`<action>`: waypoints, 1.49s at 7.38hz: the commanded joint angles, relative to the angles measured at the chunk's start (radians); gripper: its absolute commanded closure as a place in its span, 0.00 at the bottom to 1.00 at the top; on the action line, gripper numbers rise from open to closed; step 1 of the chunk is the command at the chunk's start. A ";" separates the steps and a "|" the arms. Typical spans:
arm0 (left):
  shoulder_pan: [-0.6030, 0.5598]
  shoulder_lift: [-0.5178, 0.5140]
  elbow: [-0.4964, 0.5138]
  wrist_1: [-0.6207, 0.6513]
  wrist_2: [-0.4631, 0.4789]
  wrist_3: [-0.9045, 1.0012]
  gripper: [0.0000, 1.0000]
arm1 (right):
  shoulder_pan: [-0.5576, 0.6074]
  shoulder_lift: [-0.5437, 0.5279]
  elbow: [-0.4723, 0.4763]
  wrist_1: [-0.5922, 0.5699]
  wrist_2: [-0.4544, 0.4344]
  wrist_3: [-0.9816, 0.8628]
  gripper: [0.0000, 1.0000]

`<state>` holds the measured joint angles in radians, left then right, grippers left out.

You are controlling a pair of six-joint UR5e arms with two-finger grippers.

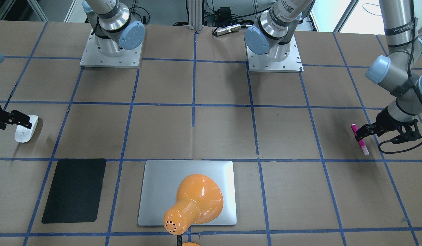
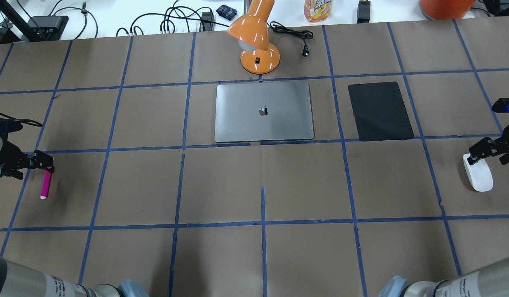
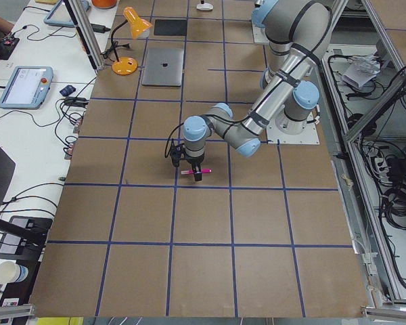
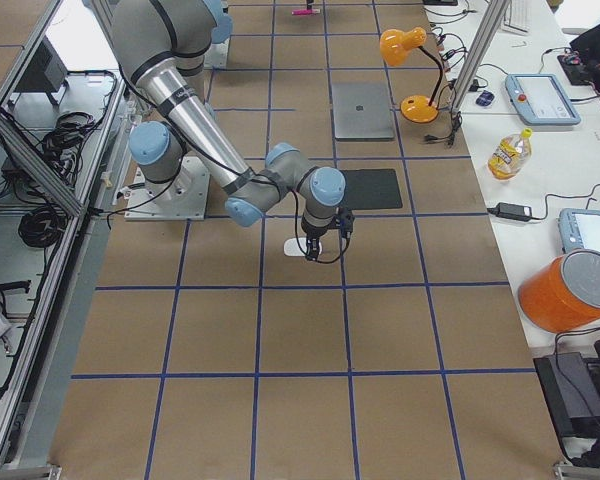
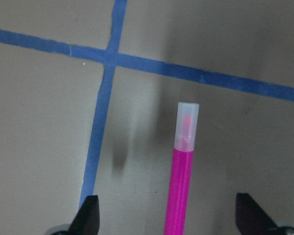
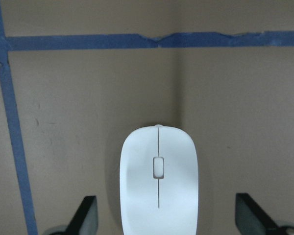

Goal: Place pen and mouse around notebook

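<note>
1. Hanging low over the pen [image 5: 184, 147], the left claw [image 5: 170, 218] is wide open and empty, one finger on each side, ready to pinch.
2. The pen lies flat on the desk [image 2: 221, 185], far out at about 8 o'clock from the notebook [image 2: 263, 111], seen from overhead.
3. The right claw [image 6: 169, 218] is wide open and empty too, with the mouse [image 6: 158, 186] between its fingers.
4. The mouse sits far out at about 4 o'clock from the notebook.
5. Each arm likely takes the thing on its own side.

An orange lamp [image 2: 259, 61] stands top centre in the overhead view. A black mat [image 2: 380, 111] lies upper right.
</note>
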<state>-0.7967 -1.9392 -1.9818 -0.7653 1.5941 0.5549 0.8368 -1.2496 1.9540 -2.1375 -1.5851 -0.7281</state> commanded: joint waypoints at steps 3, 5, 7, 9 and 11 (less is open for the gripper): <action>0.001 -0.020 -0.002 0.017 -0.005 -0.018 0.46 | -0.002 0.022 0.092 -0.143 -0.007 0.000 0.09; 0.001 -0.021 -0.003 0.012 -0.005 -0.018 0.84 | -0.002 0.022 0.085 -0.148 -0.009 0.001 0.46; 0.001 -0.026 -0.003 0.012 -0.005 -0.016 0.84 | -0.002 0.021 0.082 -0.148 -0.009 0.006 0.67; 0.001 -0.026 0.000 0.014 -0.005 -0.015 0.84 | 0.024 -0.011 0.054 -0.137 -0.010 0.022 0.66; -0.016 0.000 0.011 -0.003 0.016 -0.018 0.88 | 0.155 0.002 -0.044 -0.130 -0.019 0.100 0.66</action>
<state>-0.8001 -1.9572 -1.9772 -0.7582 1.5956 0.5384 0.9101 -1.2554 1.9728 -2.2716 -1.5983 -0.6754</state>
